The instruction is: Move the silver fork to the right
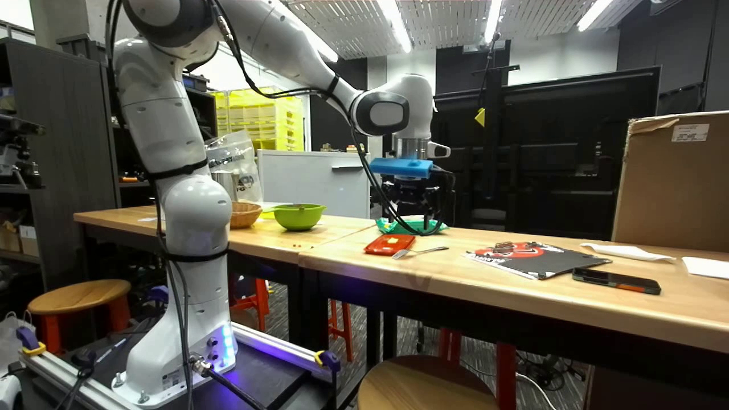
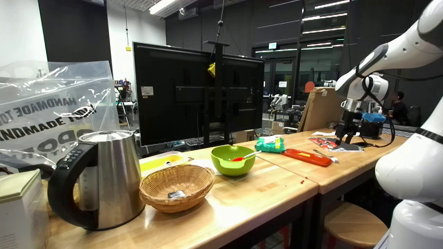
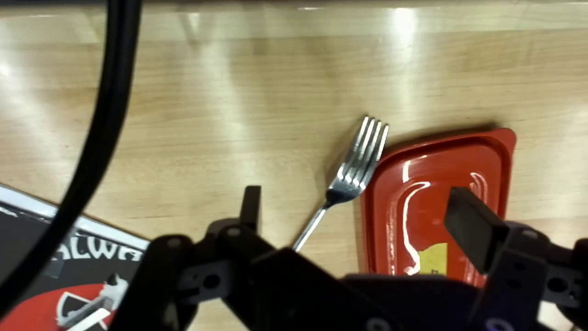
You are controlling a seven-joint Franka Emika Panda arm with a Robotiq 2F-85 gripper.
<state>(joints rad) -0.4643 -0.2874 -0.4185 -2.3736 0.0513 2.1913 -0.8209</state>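
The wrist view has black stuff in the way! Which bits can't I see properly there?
Silver fork: in the wrist view, the gripper hides the end of its handle.
Red tray: in that view, the gripper covers its lower part.
Yellow label: its writing is too small to read there.
Black-and-red sheet: left and bottom edges of that view cut it off, and the black cable crosses it.

Silver fork (image 3: pixel 341 193); red container (image 3: pixel 432 207); green bowl (image 2: pixel 230 169); black fingers (image 3: pixel 474 230).
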